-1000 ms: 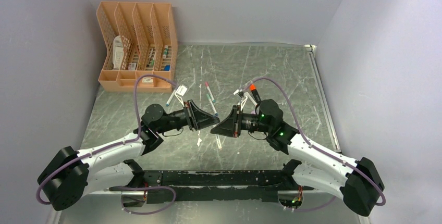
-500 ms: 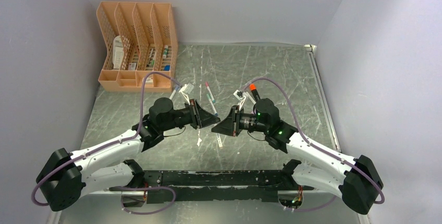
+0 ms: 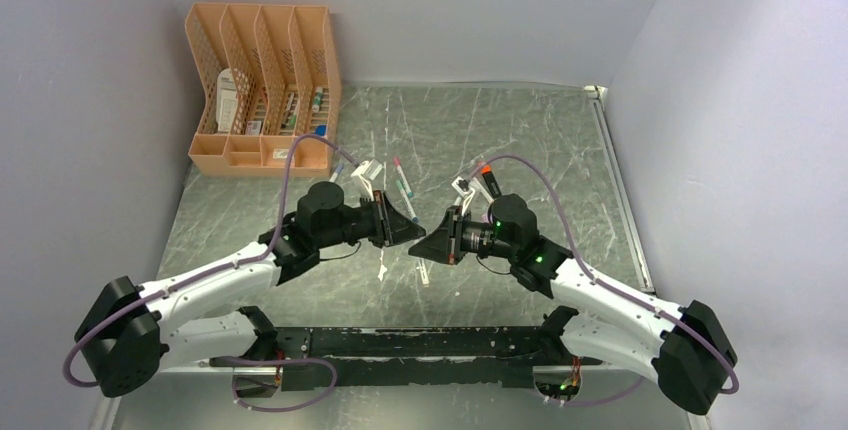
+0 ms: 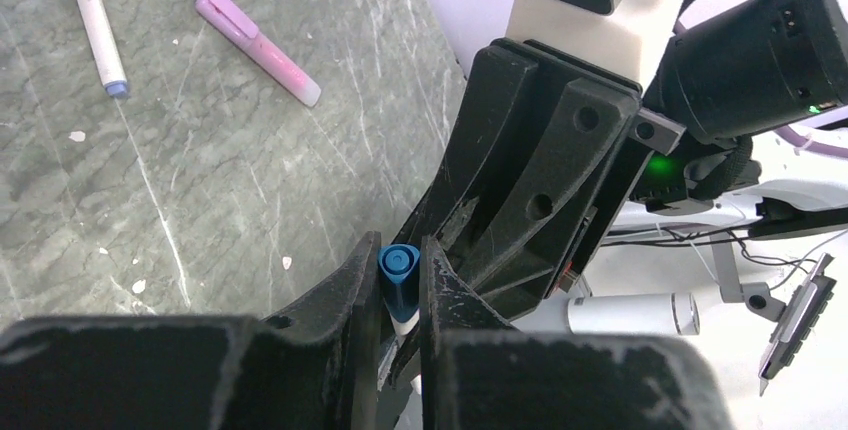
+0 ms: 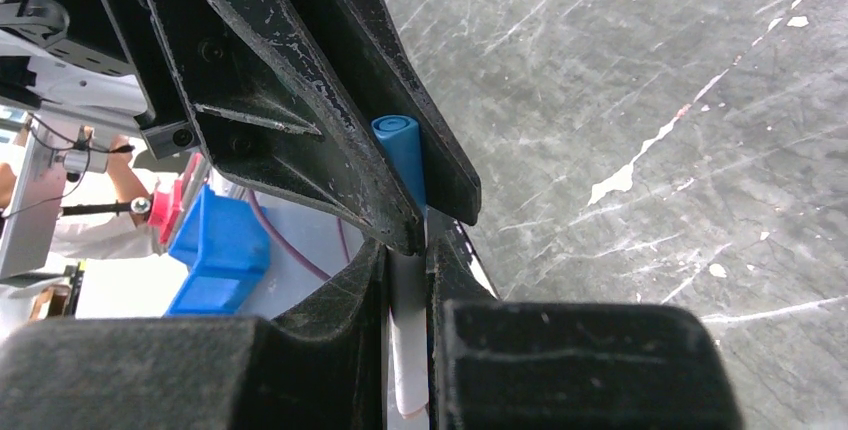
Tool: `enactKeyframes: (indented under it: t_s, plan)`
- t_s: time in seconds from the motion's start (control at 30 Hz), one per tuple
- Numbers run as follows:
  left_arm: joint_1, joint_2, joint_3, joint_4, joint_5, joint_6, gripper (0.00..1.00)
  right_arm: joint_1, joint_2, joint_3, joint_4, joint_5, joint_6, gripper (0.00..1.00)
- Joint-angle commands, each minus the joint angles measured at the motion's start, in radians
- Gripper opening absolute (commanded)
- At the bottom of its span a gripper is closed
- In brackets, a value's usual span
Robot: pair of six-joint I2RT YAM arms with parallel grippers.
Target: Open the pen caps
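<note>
The left pincer (image 4: 400, 256) is clamping the blue pen cap (image 4: 398, 270), and the right pincer (image 5: 407, 250) is squeezing the same pen's white barrel (image 5: 408, 335), the two meeting nose to nose above the worktop (image 3: 520, 130). The cap is sitting close against the barrel, so this pen is looking not yet opened, with a straight pull apart remaining. Beyond them, a pink highlighter (image 4: 258, 47) and an orange-capped pen (image 3: 485, 169) are lying capped, so most of the job is looking undone.
</note>
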Motion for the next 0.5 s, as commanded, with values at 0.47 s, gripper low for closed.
enactKeyframes:
  t_s: [0.47]
  plan:
    - [0.013, 0.100, 0.070, -0.042, -0.019, 0.073, 0.07, 0.007, 0.064, 0.005, -0.043, -0.007, 0.017, 0.00]
